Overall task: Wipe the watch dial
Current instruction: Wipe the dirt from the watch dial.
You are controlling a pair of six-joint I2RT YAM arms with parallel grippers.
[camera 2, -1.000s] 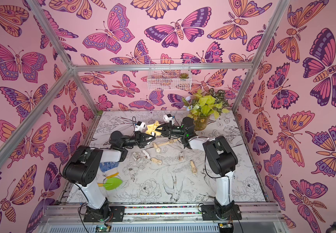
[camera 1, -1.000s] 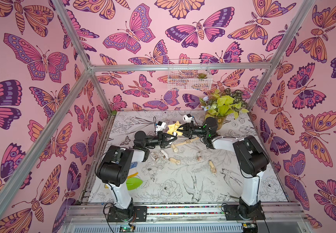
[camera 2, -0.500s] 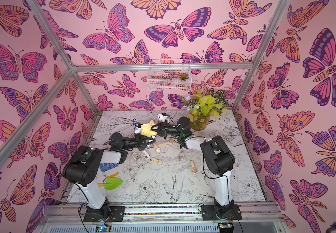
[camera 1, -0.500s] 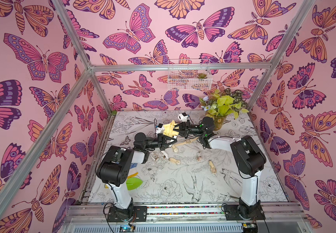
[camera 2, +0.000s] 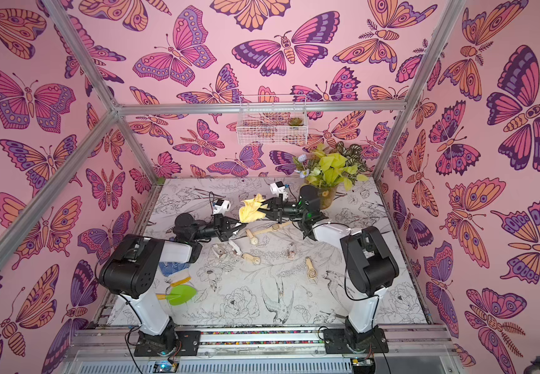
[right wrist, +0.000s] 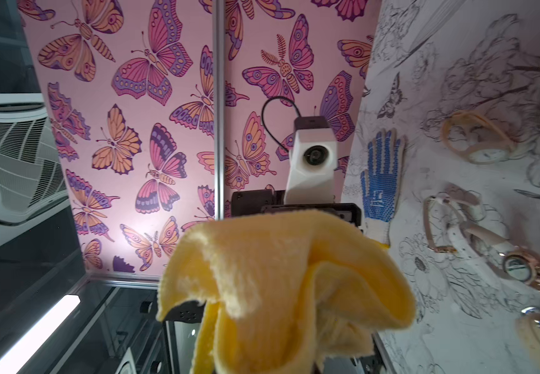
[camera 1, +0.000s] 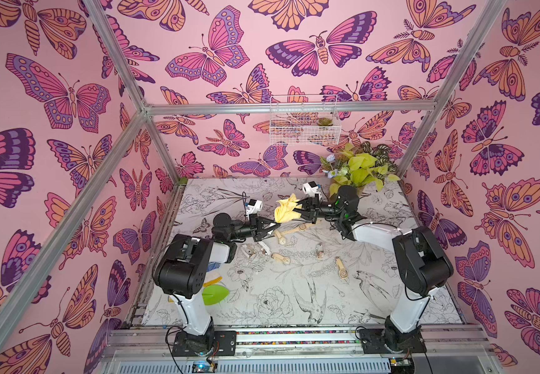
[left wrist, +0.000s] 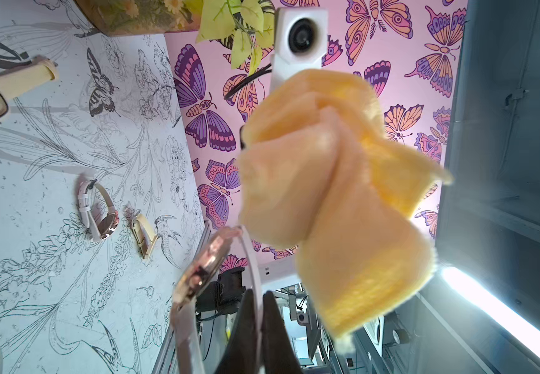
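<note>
**Holding watch and cloth together in the air**

Pinching the white strap of the rose-gold watch (left wrist: 208, 264) in the left gripper (left wrist: 258, 311), jaws closed tight on it. Clamping the bunched yellow cloth (camera 1: 286, 209) in the right gripper (camera 1: 302, 210), jaws slightly open around it. Hanging both near the potted plant (camera 1: 359, 168), on its left-arm side. Sitting cloth right beside the watch case, contact unclear. Seeing loose watches (camera 1: 342, 270) lying farther from the plant.

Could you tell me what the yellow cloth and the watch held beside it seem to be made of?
The yellow cloth: soft, fuzzy fabric, probably microfibre, judging by its nap and limp folds. The watch: case looks like polished rose-gold metal, given its shiny reflections; its white strap looks smooth, leather or plastic, hard to tell.
</note>
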